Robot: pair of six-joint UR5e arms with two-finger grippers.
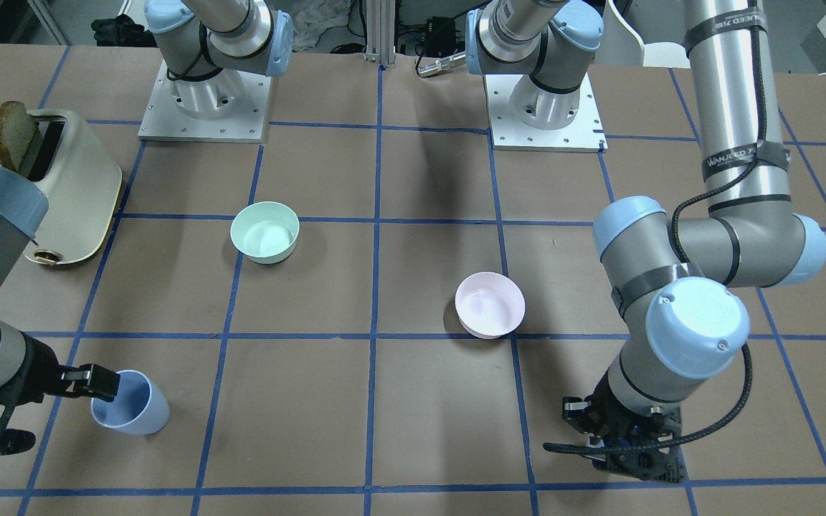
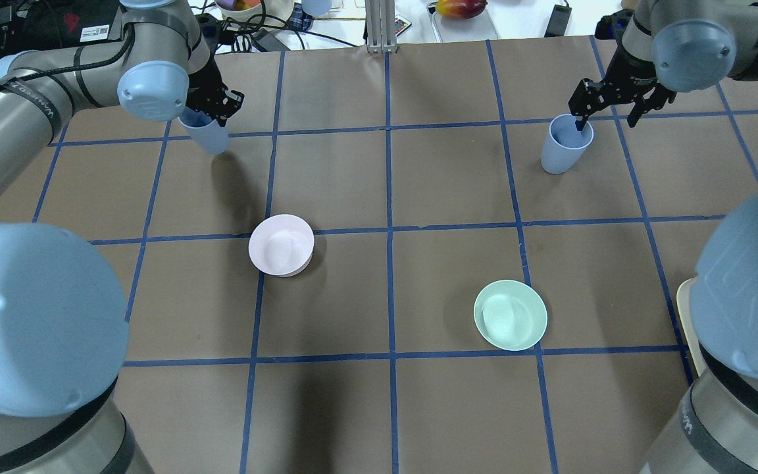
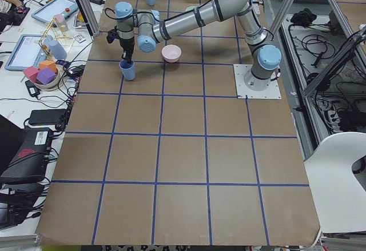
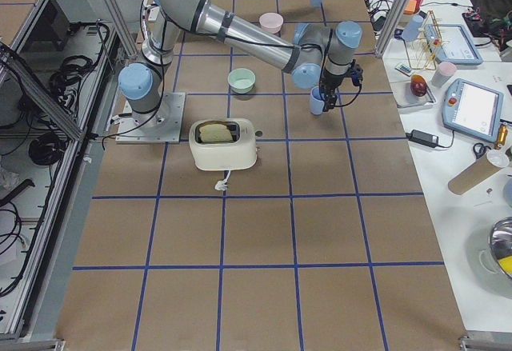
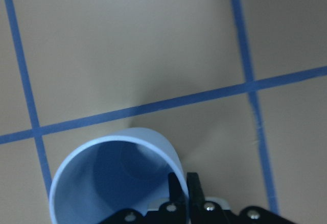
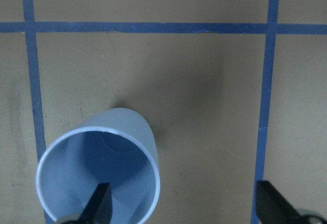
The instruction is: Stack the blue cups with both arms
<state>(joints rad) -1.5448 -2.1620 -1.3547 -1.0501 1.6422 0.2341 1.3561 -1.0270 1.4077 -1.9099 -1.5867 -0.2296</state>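
My left gripper (image 2: 208, 120) is shut on the rim of one blue cup (image 2: 209, 137); the left wrist view shows both fingers (image 5: 177, 189) pinching the wall of that cup (image 5: 112, 178), which hangs tilted. In the front view the left gripper (image 1: 617, 448) hides this cup. The second blue cup (image 2: 564, 150) stands on the table on the far right. My right gripper (image 2: 606, 118) is open over it, one finger (image 6: 100, 203) inside the cup (image 6: 97, 173) and the other finger (image 6: 273, 203) well outside. This cup also shows in the front view (image 1: 135, 405).
A pale pink bowl (image 2: 281, 245) and a mint-green bowl (image 2: 510, 315) sit on the table between the arms. A cream toaster (image 1: 72, 186) with a bread slice (image 1: 11, 132) stands near the right arm. Blue tape lines grid the brown table.
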